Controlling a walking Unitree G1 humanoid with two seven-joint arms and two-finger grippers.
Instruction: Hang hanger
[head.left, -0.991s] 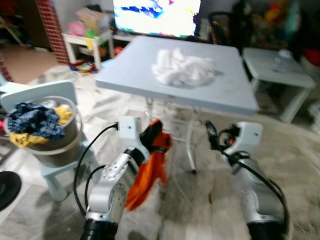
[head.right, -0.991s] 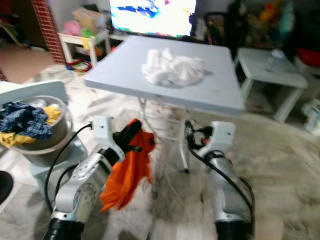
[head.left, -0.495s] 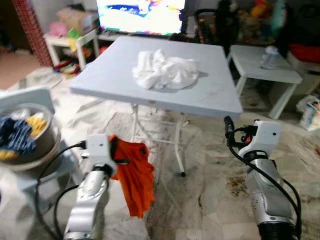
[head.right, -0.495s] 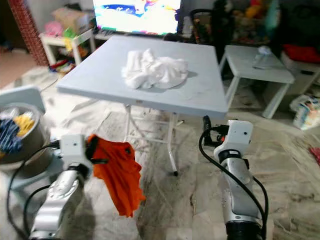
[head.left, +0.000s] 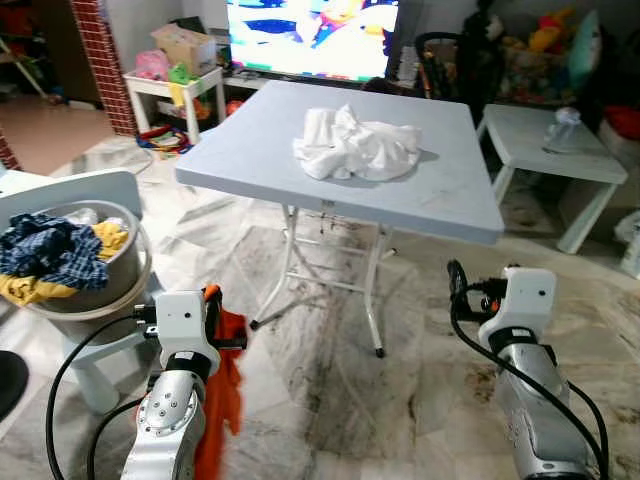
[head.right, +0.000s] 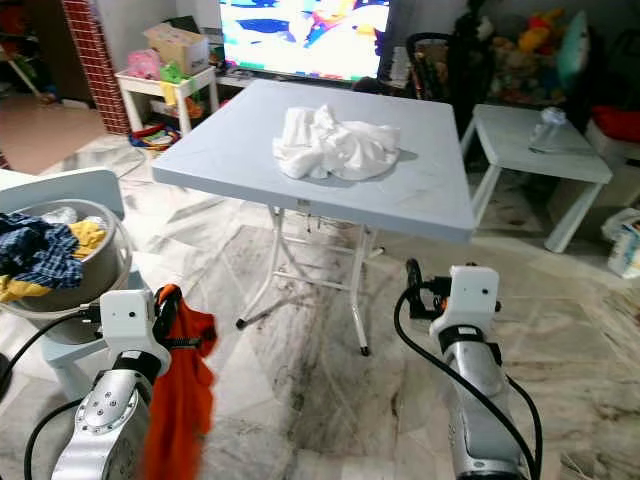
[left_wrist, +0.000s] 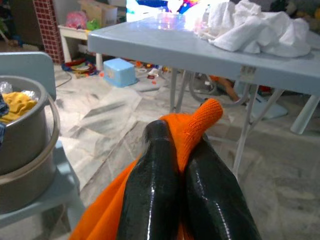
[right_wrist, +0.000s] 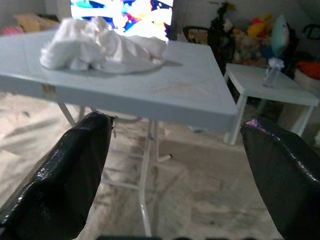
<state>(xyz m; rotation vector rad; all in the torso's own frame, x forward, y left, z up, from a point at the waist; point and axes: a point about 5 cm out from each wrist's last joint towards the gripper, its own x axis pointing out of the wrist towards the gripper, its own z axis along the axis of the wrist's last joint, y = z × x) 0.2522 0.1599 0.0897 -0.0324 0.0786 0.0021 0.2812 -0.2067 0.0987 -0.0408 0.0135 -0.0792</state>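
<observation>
My left gripper (left_wrist: 178, 138) is shut on an orange garment (left_wrist: 200, 117), pinched between the two black fingers (left_wrist: 155, 170). The garment (head.left: 224, 395) hangs down beside my left arm, low in front of me, to the left of the folding table's legs. My right gripper (right_wrist: 175, 120) is open with nothing between its wide-spread fingers (right_wrist: 65, 175). It is held up (head.left: 456, 275) level with the table's near right corner. A crumpled white cloth (head.left: 358, 145) lies on the light blue table (head.left: 250, 150).
A metal pot (head.left: 95, 290) heaped with blue and yellow clothes stands on a pale chair (head.left: 70, 190) at my left. A low white table (head.left: 545, 140) stands at the back right. A lit screen (head.left: 310, 25) and toys line the far wall. Marble floor (head.left: 400, 400) lies between my arms.
The whole view has swung about as the camera moved. My left gripper keeps its hold; the orange garment has come back from near the table legs to hang beside my left arm.
</observation>
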